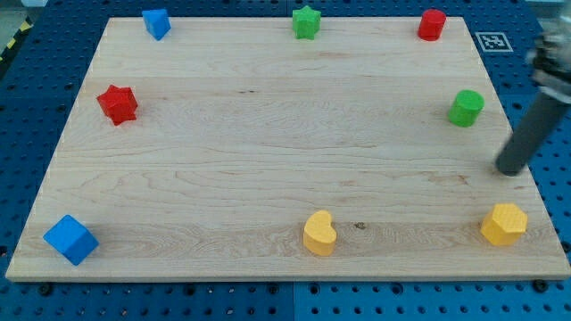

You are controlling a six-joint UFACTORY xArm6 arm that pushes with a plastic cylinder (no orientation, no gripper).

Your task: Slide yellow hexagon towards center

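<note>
One yellow hexagon [504, 224] lies just below my tip [512, 170].

Yellow hexagon [504, 224] & heart [319, 234], 2 blue, 2 red, 2 green blocks; pale wood board [268, 152].

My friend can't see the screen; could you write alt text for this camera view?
A dark rod's tip rests near the wooden board's right edge, just above a yellow hexagon and below a green cylinder. Around the edges sit a yellow heart, a blue cube, a blue triangular block, a red star, a green star and a red cylinder.
</note>
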